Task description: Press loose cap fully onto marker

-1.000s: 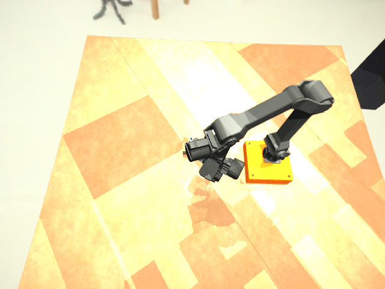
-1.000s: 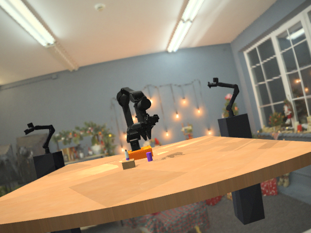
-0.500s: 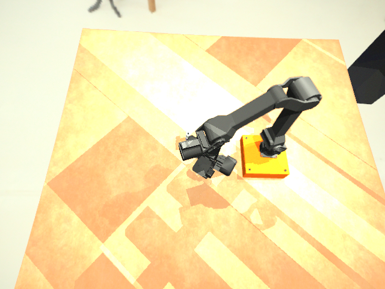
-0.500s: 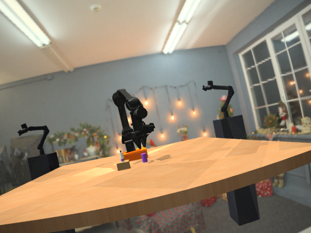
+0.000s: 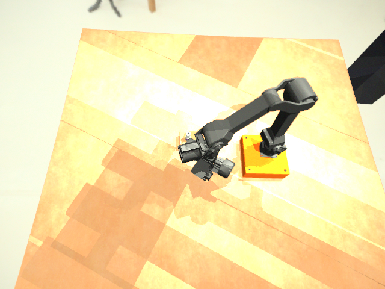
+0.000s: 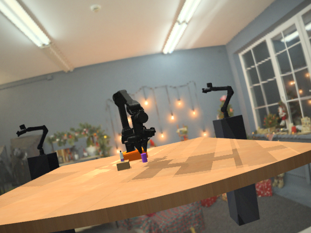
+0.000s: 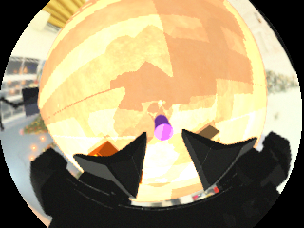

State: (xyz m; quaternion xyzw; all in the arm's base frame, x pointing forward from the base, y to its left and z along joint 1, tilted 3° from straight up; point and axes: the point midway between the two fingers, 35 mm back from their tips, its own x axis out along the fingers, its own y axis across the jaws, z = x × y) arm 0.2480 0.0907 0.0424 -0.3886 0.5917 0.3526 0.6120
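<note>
The purple cap stands upright on the table; the arm hides it in the top view. My gripper is open and points down just over the cap, with a fingertip to each side of it in the wrist view and nothing held. The white marker stands upright, dark tip up, in the brown holder block, a short way to the cap's left in the exterior view. In the wrist view the block is partly hidden behind the right finger.
The arm's orange base sits behind the cap and block in the exterior view. The wooden table's front edge is nearest the exterior camera. Two other dark arms stand on pedestals beyond the table.
</note>
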